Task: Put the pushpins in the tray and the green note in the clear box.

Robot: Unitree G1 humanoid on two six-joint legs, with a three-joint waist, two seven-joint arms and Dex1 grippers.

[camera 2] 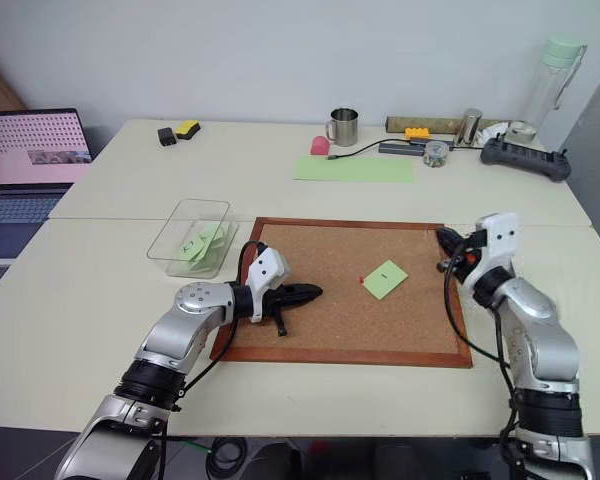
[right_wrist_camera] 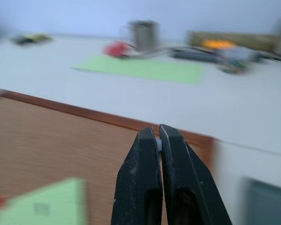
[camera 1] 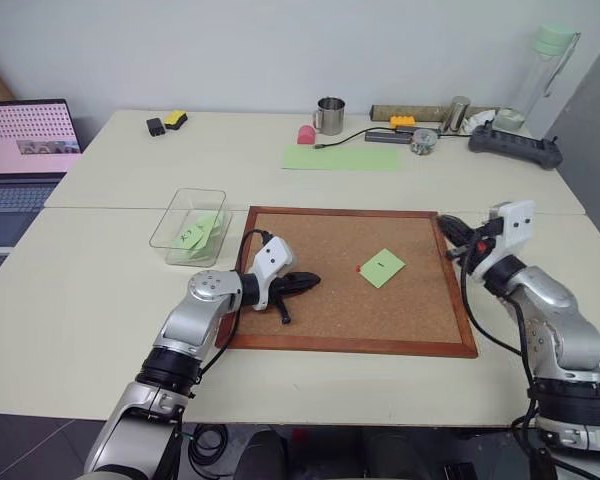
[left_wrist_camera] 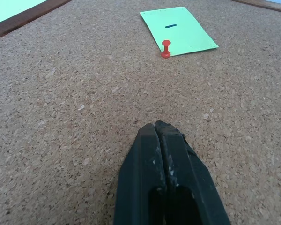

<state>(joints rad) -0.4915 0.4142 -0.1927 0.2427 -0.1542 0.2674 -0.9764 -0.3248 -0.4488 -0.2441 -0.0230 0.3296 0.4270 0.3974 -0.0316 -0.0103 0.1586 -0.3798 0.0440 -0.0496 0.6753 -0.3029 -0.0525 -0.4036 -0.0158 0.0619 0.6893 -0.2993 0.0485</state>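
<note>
The left gripper, fingers pressed together and empty, rests low on the cork board, well short of the green note. The right gripper is also pressed together near the board's right edge — whether it pinches a pin I cannot tell. The red pushpin stands at the note's near corner; pulling the note first could tear it. The note looks flat, thin, pale green, with a dark dash at its middle.
</note>
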